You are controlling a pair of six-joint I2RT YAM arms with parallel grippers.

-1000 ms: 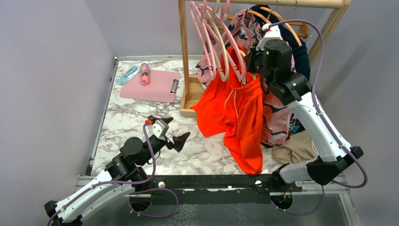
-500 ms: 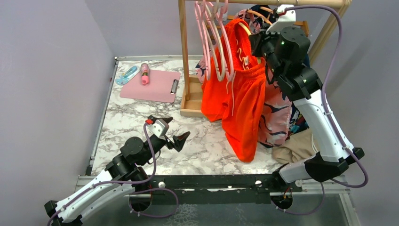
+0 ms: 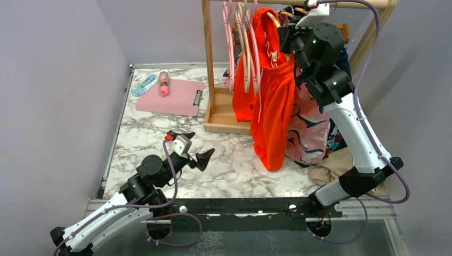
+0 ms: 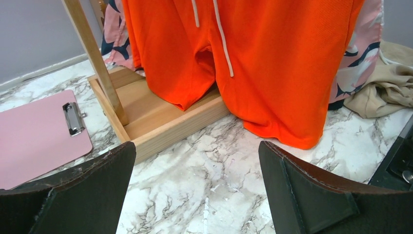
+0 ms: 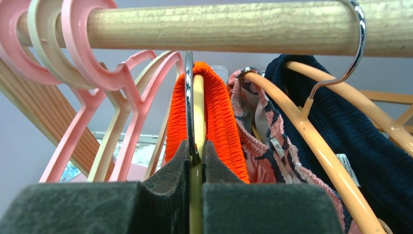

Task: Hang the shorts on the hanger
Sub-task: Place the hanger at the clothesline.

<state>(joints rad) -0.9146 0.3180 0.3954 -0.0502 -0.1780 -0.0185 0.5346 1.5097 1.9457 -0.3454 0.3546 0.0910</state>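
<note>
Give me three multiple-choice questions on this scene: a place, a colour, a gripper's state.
1. Where does the pink clipboard lie? A) on the floor B) on the marble table C) on a shelf
2. What colour is the orange shorts' drawstring? A) black B) white C) blue
3. How is the right gripper? A) open B) shut on the drawstring C) shut on the pale-yellow hanger
Answers: 1 B, lying flat on the marble; 2 B, white cords down the front; 3 C, pinching the hanger's neck.
</note>
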